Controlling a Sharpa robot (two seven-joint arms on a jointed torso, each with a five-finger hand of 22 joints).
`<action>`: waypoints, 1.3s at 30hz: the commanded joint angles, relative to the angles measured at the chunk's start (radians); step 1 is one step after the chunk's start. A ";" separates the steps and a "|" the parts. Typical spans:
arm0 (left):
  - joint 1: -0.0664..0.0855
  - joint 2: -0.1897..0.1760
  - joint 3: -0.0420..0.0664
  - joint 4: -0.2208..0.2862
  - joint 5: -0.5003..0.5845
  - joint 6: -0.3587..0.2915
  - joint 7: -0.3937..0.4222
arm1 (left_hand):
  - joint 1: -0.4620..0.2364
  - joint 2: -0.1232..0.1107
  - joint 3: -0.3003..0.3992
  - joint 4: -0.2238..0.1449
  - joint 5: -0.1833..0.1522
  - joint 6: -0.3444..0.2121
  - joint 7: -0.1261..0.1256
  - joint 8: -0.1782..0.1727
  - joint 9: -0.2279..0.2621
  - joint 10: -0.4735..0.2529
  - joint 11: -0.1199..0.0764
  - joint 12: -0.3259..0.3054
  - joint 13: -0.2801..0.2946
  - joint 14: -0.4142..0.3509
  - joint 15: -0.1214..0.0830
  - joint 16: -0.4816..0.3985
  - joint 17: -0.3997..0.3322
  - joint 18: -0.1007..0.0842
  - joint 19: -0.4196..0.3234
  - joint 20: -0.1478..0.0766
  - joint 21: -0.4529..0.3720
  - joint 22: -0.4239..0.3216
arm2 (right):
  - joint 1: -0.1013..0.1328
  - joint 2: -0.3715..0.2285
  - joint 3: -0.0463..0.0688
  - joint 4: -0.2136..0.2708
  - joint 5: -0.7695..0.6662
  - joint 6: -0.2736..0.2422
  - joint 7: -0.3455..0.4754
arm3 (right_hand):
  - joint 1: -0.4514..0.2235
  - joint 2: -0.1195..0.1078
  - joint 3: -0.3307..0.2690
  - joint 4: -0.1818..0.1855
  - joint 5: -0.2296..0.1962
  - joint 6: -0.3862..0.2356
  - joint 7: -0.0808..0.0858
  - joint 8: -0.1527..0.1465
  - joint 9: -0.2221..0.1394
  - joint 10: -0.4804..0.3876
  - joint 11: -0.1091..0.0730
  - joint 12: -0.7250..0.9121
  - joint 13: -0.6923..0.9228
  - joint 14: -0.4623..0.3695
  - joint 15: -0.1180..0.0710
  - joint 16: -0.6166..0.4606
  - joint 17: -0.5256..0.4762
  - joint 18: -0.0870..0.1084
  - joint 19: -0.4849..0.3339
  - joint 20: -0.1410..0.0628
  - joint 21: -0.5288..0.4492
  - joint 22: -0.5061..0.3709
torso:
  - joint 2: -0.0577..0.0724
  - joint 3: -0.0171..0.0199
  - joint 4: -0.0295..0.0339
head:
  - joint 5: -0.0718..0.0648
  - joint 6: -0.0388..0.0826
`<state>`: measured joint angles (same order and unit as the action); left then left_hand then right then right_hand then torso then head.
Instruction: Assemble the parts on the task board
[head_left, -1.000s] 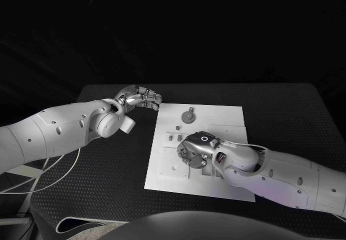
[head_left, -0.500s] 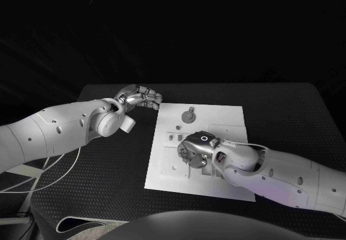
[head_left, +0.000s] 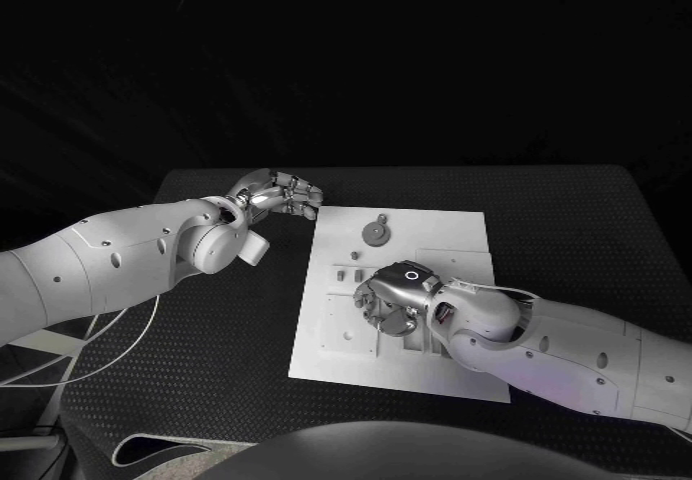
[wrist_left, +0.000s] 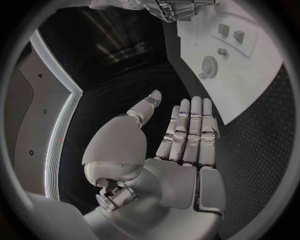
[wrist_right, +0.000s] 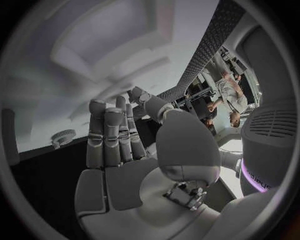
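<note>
The right hand (head_left: 392, 298) hovers over the task board's (head_left: 447, 232) middle, fingers curled, holding nothing — it should settle squarely over the next part; left hand (head_left: 278, 192) waits open.
</note>
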<state>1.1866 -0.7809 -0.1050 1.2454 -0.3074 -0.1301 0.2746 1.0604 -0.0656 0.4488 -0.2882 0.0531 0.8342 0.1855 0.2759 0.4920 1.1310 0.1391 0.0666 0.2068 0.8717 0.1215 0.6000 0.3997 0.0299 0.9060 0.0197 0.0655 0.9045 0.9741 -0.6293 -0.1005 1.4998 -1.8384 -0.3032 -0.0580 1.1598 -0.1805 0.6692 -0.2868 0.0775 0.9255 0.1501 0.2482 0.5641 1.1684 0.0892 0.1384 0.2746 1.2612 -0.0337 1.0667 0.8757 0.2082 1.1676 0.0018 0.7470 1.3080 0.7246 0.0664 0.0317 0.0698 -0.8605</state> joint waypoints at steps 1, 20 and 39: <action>0.002 0.000 0.001 0.002 0.006 0.009 0.005 | 0.009 0.002 -0.005 0.001 -0.002 -0.002 0.006 0.003 -0.001 -0.004 0.004 0.001 -0.001 0.006 -0.001 -0.004 0.002 0.011 0.002 0.003 0.003 -0.002 | -0.003 -0.005 -0.002 -0.004 0.001 0.002 -0.005 | 0.001 -0.012 -0.002 0.002 -0.001 -0.007 0.000 -0.006 -0.001 -0.008 0.000 -0.002 0.002 0.000 0.010 -0.001 0.002 0.054 -0.006 0.002 -0.004 0.005 | 0.000 0.0004 0.0005 | -0.001 0.000; 0.002 -0.007 0.001 -0.006 0.006 0.006 0.009 | 0.009 0.002 -0.005 0.000 -0.002 -0.002 0.006 0.004 -0.001 -0.004 0.004 0.001 -0.002 0.006 -0.001 -0.004 0.003 0.011 0.002 0.003 0.003 -0.002 | 0.088 -0.113 0.019 0.122 0.107 -0.056 0.017 | 0.004 -0.008 0.002 0.001 -0.001 0.000 0.003 -0.002 -0.002 -0.001 -0.002 0.001 0.004 0.002 0.008 0.001 0.003 0.054 -0.002 0.000 -0.002 0.007 | -0.001 0.0010 -0.0022 | -0.013 0.017; 0.002 -0.005 0.001 -0.013 0.006 0.005 0.013 | 0.009 0.001 -0.006 0.001 -0.002 0.000 0.005 0.005 -0.001 -0.003 0.004 0.001 -0.002 0.007 -0.001 -0.006 0.005 0.011 0.002 0.003 0.004 -0.003 | 0.234 -0.256 0.031 0.126 0.097 0.212 -0.010 | -0.090 -0.060 -0.060 0.037 -0.003 -0.032 -0.026 -0.016 -0.015 -0.046 0.018 -0.020 -0.005 -0.032 0.027 0.013 0.016 0.054 -0.028 0.008 -0.006 0.016 | 0.001 0.0004 0.0016 | -0.033 0.035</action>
<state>1.1869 -0.7874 -0.1051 1.2319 -0.3072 -0.1305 0.2754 1.0604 -0.0656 0.4488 -0.2883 0.0531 0.8342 0.1855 0.2759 0.4923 1.1310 0.1391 0.0666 0.2061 0.8717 0.1216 0.6001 0.4036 0.0297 0.9060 0.0197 0.0656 0.9027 1.2086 -0.8818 -0.0694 1.6260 -1.6973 -0.1720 -0.0430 1.0765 -0.2395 0.6139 -0.2506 0.0775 0.8970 0.1288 0.2349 0.5500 1.1285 0.1041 0.1209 0.2709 1.2360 -0.0079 1.0834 0.8914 0.2083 1.1445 0.0104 0.7441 1.3076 0.7246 0.0655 0.0321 0.0400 -0.8277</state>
